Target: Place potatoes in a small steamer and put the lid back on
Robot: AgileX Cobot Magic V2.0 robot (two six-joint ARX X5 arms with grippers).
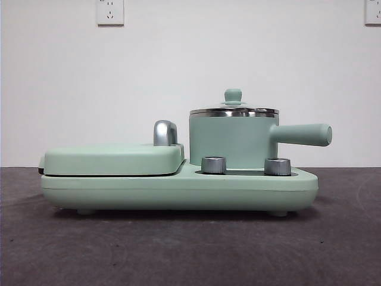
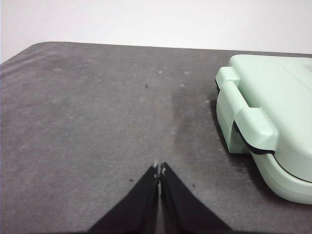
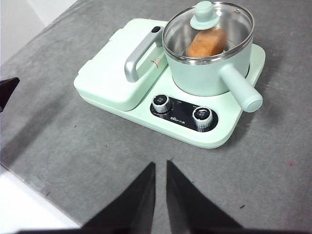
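1. Already inside, the orange-brown potato [image 3: 206, 42] lies in the small steamer [image 3: 207, 73], visible through the glass of the lid [image 3: 208, 30] in the right wrist view.

2. Seated squarely, the glass lid rests on the pot's steel rim, its mint-green knob [image 1: 233, 95] standing upright in the front view, with no gap showing along the rim.

3. Both parts of the task therefore look done, judging from how things lie: potato in, lid on. Nothing seems left but for the arms to stay clear.

4. Well back from the cooker, the right gripper [image 3: 160, 166] hangs over bare grey table [image 3: 73, 146], its black jaws nearly together with only a narrow slit between them, holding nothing. The steamer sits ahead of it, beyond the two control dials [image 3: 181, 109] on the mint-green base [image 3: 195, 134], its straight side handle [image 3: 241, 90] angled toward the gripper's side.

5. Off to the other end, the left gripper [image 2: 159, 169] has its jaws pressed together and empty above the table, the hinged end of the flat griddle cover [image 2: 273, 107] well apart from its tips.

6. Neither gripper appears in the front view, where the cooker stands alone against the white wall [image 1: 190, 59].
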